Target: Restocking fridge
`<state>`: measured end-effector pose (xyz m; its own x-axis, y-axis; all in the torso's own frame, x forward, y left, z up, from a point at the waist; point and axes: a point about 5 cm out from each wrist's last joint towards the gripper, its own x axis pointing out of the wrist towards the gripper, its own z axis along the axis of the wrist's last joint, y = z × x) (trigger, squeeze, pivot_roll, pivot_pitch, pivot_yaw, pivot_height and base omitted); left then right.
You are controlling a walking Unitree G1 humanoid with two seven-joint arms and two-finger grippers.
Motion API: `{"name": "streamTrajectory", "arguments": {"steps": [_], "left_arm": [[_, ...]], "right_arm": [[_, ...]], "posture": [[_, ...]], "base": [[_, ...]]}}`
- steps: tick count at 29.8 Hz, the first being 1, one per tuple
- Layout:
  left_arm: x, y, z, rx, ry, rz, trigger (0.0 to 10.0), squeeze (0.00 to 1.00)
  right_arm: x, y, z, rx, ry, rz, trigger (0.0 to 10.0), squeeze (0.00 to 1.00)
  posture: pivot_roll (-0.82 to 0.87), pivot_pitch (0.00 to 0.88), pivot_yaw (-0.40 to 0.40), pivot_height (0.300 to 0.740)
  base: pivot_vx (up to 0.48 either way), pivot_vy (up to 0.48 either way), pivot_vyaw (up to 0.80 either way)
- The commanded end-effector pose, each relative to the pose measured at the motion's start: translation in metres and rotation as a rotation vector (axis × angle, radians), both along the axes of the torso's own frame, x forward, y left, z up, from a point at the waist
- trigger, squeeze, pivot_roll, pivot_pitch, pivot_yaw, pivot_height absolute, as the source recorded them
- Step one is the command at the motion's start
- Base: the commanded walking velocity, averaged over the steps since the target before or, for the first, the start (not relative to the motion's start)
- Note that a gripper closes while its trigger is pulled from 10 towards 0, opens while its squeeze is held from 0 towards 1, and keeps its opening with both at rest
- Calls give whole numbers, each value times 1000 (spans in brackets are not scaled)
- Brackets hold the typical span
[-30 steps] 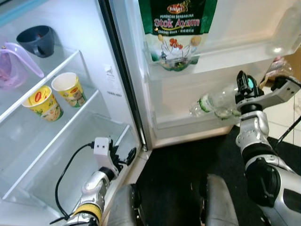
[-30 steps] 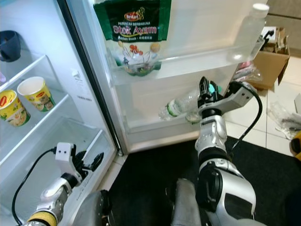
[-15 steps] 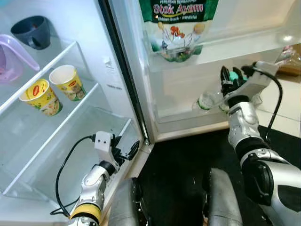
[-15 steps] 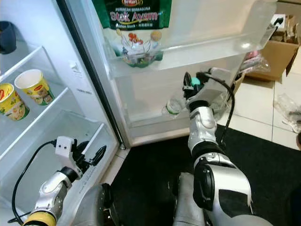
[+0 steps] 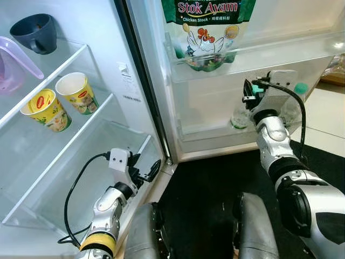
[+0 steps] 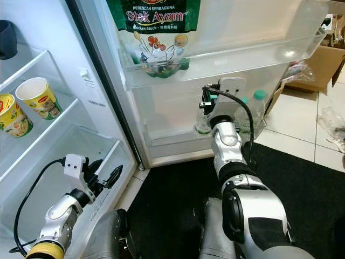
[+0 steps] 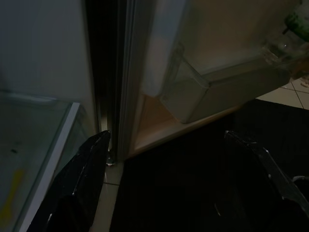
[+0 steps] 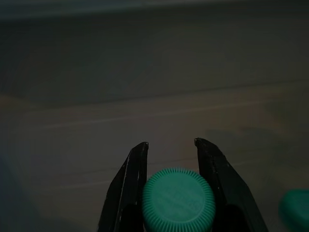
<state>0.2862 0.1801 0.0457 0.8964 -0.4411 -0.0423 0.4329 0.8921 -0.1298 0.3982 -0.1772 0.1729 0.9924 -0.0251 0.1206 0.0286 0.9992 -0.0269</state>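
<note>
A clear water bottle [image 5: 240, 115] with a green cap [image 8: 178, 198] stands upright in the lower door bin [image 5: 215, 135] of the open fridge. My right gripper [image 5: 252, 95] reaches into that bin from above and is shut on the bottle's neck, with the cap sitting between its two fingers [image 8: 133, 180]. A second green-capped bottle [image 6: 259, 102] stands beside it, further from the hinge. My left gripper [image 5: 145, 172] hangs open low down by the fridge's bottom corner, holding nothing.
A green Stok Ayam pouch [image 5: 207, 32] fills the upper door shelf. Two noodle cups [image 5: 46, 110] stand on a glass shelf, with a dark mug [image 5: 33, 33] and a purple jug [image 5: 16, 65] above. A cardboard box [image 6: 323, 59] and tiled floor lie right; black mat [image 5: 205, 183] below.
The bottle was lying tilted across the door bin; it now stands upright. My right gripper swung in toward the hinge side and over the bin with it. The left arm stayed put.
</note>
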Motion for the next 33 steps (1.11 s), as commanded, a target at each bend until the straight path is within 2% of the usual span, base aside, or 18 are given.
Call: {"name": "streamTrajectory", "arguments": {"steps": [1, 5, 14, 21, 24, 32, 33], "left_arm": [[-5, 4, -5, 1, 28, 10, 10000, 0], [-2, 4, -3, 2, 24, 5, 10000, 0], [1, 2, 0, 4, 16, -6, 10000, 0], [-6, 5, 2, 10, 8, -13, 10000, 0], [-11, 8, 2, 11, 8, -10, 10000, 0], [-16, 9, 5, 16, 6, -20, 10000, 0], [-15, 9, 6, 16, 4, -23, 10000, 0]], "right_arm": [[-2, -5, -7, -10, 29, -32, 10000, 0], [-2, -15, -6, -31, 34, -80, 10000, 0], [-6, -21, -17, -12, 87, -117, 10000, 0], [-10, -19, -30, 13, 129, -126, 10000, 0], [-12, -22, -35, 19, 147, -144, 10000, 0], [-15, -29, -39, 22, 157, -170, 10000, 0], [-15, -30, -39, 26, 156, -169, 10000, 243]], "posture": [[98, 215, 97, 495], [91, 205, 101, 495], [89, 201, 104, 495], [119, 235, 113, 495], [132, 259, 126, 495], [138, 287, 143, 495], [137, 287, 144, 495]], "base": [[0, 0, 0], [0, 0, 0], [0, 0, 0], [0, 0, 0], [0, 0, 0], [0, 0, 0], [0, 0, 0]]}}
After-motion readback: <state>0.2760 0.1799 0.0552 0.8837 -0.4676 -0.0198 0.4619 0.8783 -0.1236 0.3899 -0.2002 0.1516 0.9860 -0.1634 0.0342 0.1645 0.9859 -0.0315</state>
